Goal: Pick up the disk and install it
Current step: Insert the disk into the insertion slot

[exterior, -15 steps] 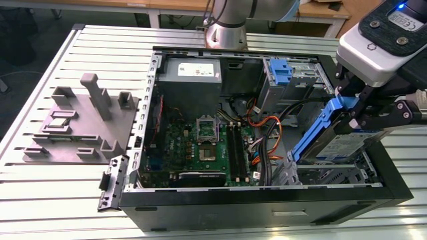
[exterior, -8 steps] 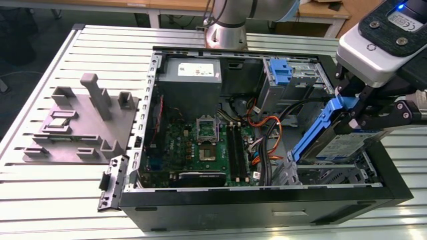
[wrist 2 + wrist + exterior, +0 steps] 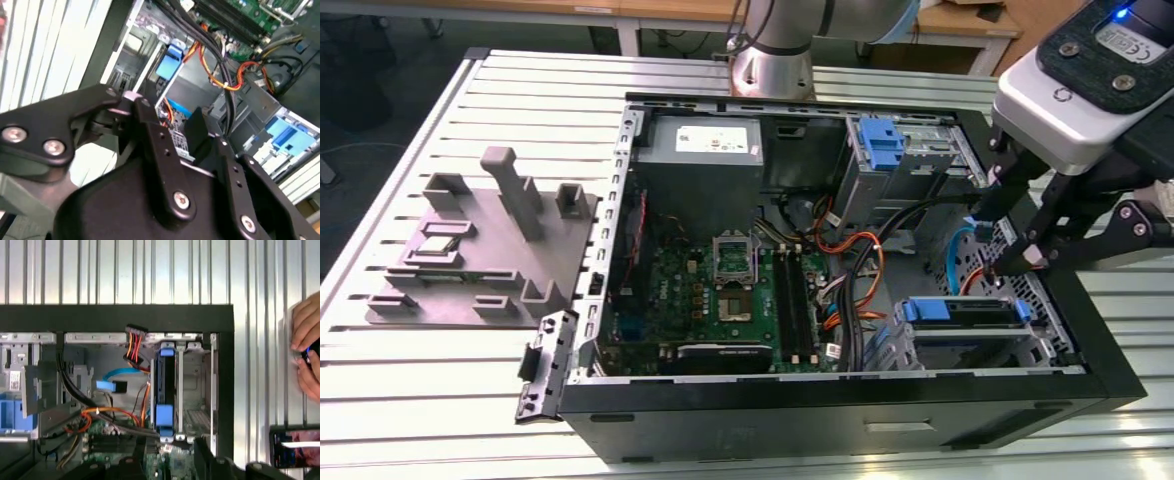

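The disk [image 3: 961, 311], a flat drive in a blue plastic carrier, lies in the drive cage at the front corner of the open computer case [image 3: 854, 405], at the exterior view's right. In the first wrist view the disk [image 3: 165, 385] stands edge-on in its slot, with blue tabs at both ends. My gripper [image 3: 1017, 265] hangs just above and behind the cage, clear of the disk. Its black fingers [image 3: 147, 120] stand apart with nothing between them.
A narrow blue bracket [image 3: 881, 140] sits in the upper bay, with the grey power supply [image 3: 716, 143] beside it. Orange and black cables [image 3: 854, 270] run between the motherboard [image 3: 720, 290] and the cage. A grey fixture [image 3: 480, 250] stands on the slatted table. A person's hand [image 3: 307, 345] rests beside the case.
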Robot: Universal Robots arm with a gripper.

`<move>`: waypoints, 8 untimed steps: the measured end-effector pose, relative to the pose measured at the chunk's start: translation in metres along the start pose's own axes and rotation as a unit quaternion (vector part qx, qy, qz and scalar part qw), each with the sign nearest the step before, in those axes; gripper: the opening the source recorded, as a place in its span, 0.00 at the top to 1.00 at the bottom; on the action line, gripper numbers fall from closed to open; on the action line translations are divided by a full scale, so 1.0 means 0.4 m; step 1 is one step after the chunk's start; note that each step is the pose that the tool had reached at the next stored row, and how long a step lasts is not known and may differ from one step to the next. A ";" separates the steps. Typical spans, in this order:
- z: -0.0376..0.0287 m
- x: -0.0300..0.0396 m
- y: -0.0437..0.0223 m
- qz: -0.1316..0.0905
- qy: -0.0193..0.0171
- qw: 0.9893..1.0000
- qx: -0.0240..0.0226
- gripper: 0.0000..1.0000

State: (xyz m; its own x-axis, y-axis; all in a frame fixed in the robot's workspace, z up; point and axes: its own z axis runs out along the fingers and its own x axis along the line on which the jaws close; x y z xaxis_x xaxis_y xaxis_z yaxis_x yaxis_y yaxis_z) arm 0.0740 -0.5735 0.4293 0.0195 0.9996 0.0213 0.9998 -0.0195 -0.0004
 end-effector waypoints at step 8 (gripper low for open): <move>0.033 -0.001 0.000 0.000 0.000 1.000 -0.001 0.58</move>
State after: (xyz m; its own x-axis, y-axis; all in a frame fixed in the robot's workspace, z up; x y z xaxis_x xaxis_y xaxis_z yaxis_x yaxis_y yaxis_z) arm 0.0740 -0.5735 0.4161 0.0193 0.9996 0.0211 0.9998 -0.0193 0.0009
